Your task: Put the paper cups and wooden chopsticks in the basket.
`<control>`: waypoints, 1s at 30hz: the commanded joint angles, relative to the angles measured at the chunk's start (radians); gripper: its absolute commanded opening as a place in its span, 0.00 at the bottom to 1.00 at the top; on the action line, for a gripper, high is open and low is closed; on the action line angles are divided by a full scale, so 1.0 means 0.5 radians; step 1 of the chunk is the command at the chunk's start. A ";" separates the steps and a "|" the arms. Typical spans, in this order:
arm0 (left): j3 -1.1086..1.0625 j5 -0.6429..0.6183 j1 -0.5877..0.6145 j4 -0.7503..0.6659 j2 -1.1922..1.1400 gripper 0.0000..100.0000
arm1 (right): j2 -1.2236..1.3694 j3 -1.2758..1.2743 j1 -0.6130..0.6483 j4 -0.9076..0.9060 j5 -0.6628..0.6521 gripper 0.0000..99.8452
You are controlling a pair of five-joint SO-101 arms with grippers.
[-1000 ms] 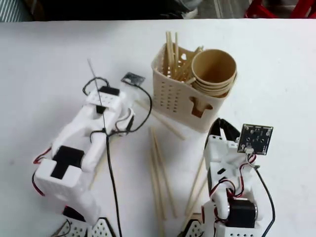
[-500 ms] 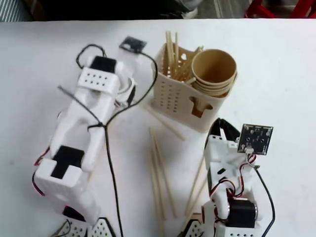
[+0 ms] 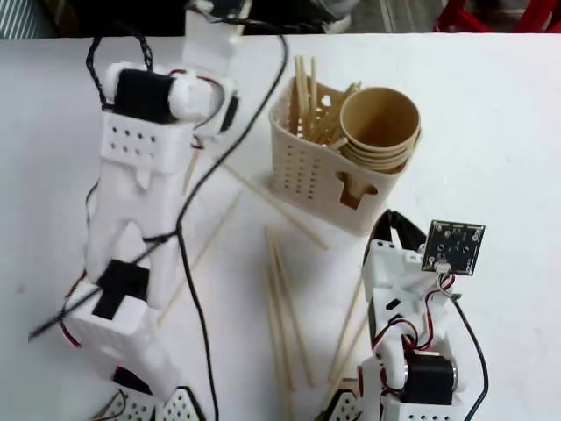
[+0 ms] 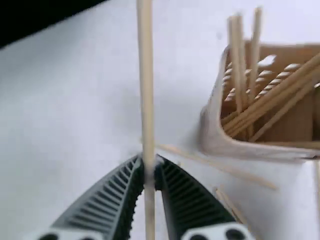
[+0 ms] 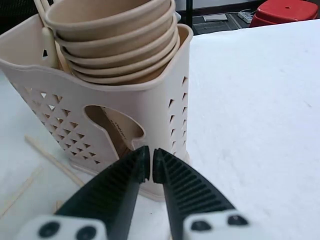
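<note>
My left gripper (image 4: 148,172) is shut on a wooden chopstick (image 4: 145,75), which stands upright between the fingers. It hangs beside the basket (image 4: 216,135), which holds several chopsticks (image 4: 260,100). In the high view the left gripper (image 3: 226,112) is raised left of the cream basket (image 3: 307,167). Stacked paper cups (image 3: 379,123) and chopsticks (image 3: 308,92) sit inside it. My right gripper (image 5: 150,165) is shut on nothing, just in front of the basket (image 5: 65,100) and its cups (image 5: 110,30). From above, the right gripper (image 3: 399,230) rests near the basket's front corner.
Several loose chopsticks lie on the white table: one (image 3: 276,206) runs diagonally past the basket's left corner, one (image 3: 200,256) lies beside the left arm, a bundle (image 3: 282,307) in the middle, and two (image 3: 351,324) by the right arm. The table's far edge (image 3: 394,35) is close behind the basket.
The left arm has risen from the table and swung towards the far edge, carrying the chopstick up beside the basket. The right arm has kept still.
</note>
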State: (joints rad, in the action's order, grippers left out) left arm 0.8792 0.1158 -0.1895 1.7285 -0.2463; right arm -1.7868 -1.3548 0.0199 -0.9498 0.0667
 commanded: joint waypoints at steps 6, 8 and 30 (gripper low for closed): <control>0.525 -0.307 -0.376 -0.516 0.069 0.02 | -0.014 0.025 -0.017 0.041 0.009 0.03; 0.531 -0.307 -0.428 -0.681 0.069 0.02 | -0.014 0.025 -0.017 0.041 0.009 0.03; 0.227 -0.310 -0.493 -1.301 -0.247 0.02 | -0.014 0.018 -0.017 0.041 0.009 0.03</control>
State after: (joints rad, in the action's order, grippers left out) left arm 0.9912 -0.0299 -0.4365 1.0963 -0.3782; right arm -1.7868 -1.3548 0.0199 -0.9498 0.0667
